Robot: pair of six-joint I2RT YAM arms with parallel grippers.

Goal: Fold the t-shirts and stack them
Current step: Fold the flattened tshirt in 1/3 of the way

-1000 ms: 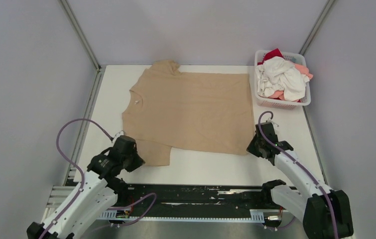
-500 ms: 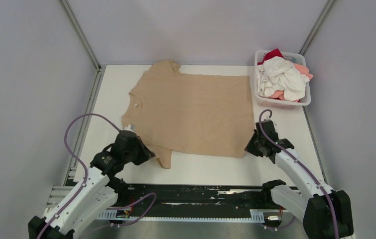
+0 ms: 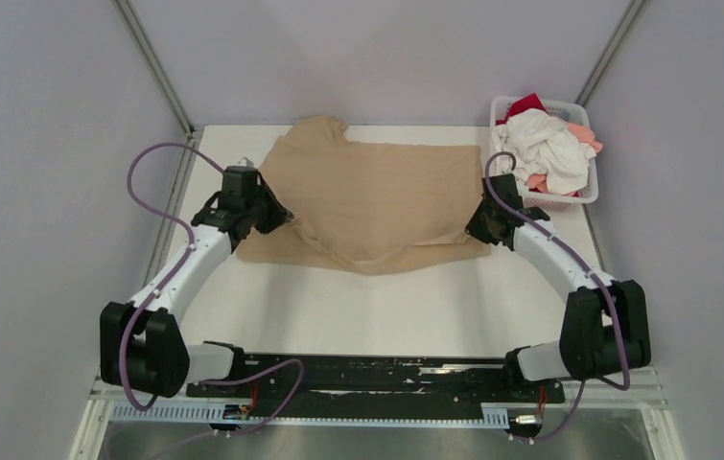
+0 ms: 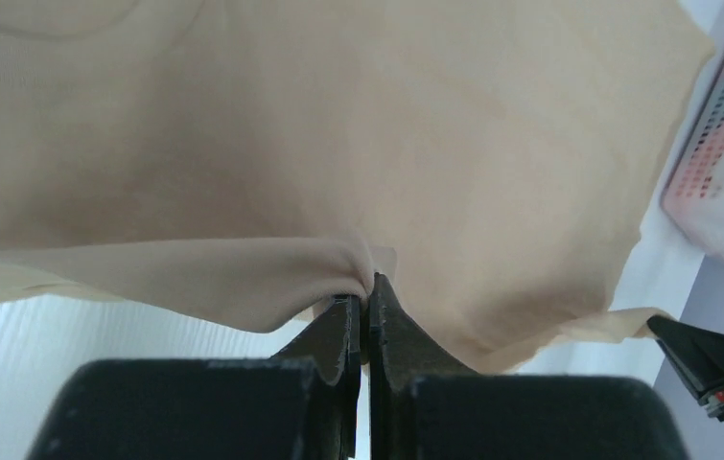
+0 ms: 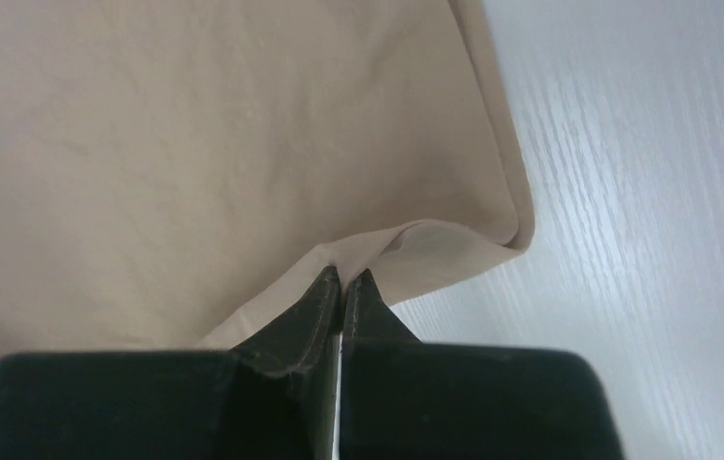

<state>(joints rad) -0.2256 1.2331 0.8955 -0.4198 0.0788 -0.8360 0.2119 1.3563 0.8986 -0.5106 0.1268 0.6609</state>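
The tan-beige t-shirt (image 3: 377, 192) lies on the white table with its near part lifted and carried toward the far edge, sagging in the middle. My left gripper (image 3: 276, 213) is shut on the shirt's left near edge; the left wrist view shows cloth (image 4: 243, 144) pinched at its tips (image 4: 365, 287). My right gripper (image 3: 478, 222) is shut on the shirt's right near corner; the right wrist view shows the cloth (image 5: 195, 144) pinched at its tips (image 5: 341, 278). White, coral-pink and red t-shirts (image 3: 540, 149) are piled in the basket.
The white plastic lattice basket (image 3: 569, 199) stands at the far right corner, close beside my right gripper; it also shows in the left wrist view (image 4: 722, 153). Bare white table (image 3: 386, 307) lies between the shirt and the arm bases. Grey walls enclose the table.
Both grippers have moved away from the near edge toward the far side, lifting the shirt's near edge and carrying it over the rest of the shirt.
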